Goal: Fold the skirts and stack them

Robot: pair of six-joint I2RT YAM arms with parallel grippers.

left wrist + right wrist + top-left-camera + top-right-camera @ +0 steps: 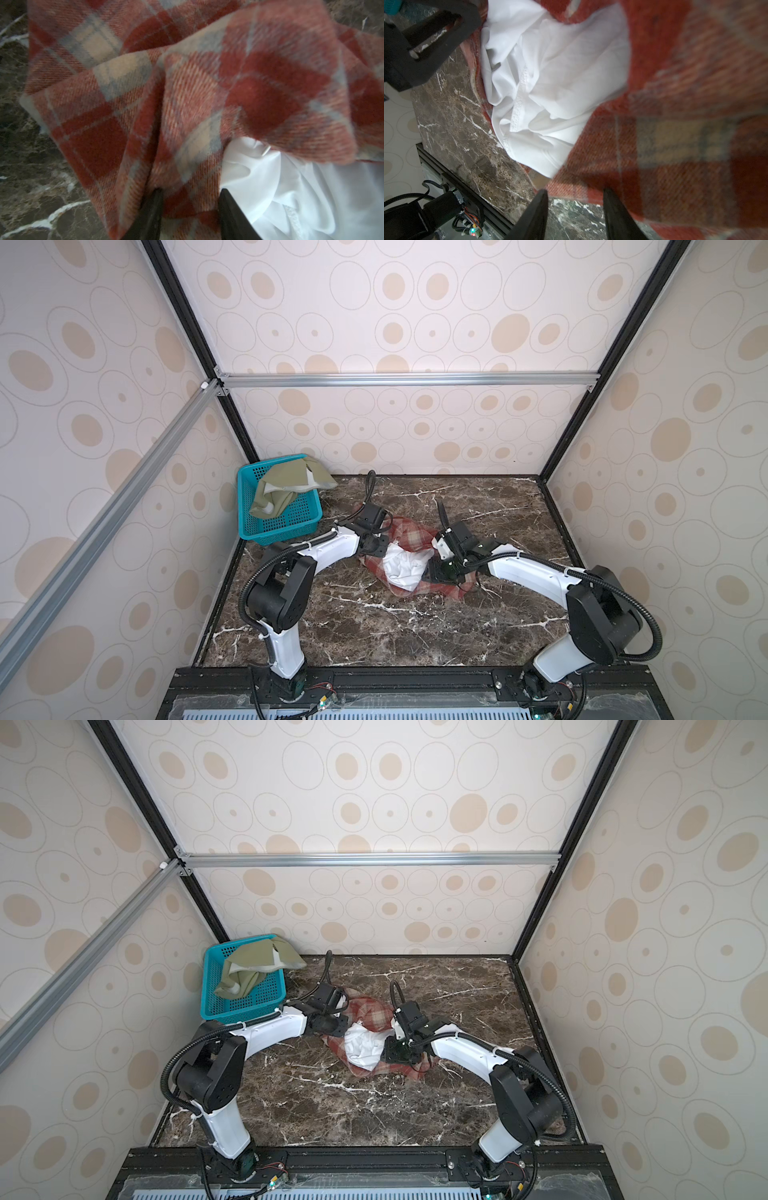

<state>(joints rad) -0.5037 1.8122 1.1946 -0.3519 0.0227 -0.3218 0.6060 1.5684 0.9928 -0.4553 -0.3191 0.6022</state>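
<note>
The red-and-cream plaid skirt [409,533] [370,1011] lies crumpled mid-table, its white lining [405,568] spilling out in front. My left gripper [376,547] is at its left end. In the left wrist view the jaws [190,190] stand apart, and a thick fold of plaid [207,93] fills the gap between them. My right gripper [434,572] is at the skirt's right front edge, open [574,190], with the plaid hem [675,145] at its fingertips and bare marble between the fingers. The olive-green skirt [286,485] [257,965] hangs over the basket.
A teal perforated basket [286,526] [245,1006] stands in the back left corner against the wall. Patterned walls close in the marble table [415,626] at the left, back and right. A black rail [467,187] runs along the front edge.
</note>
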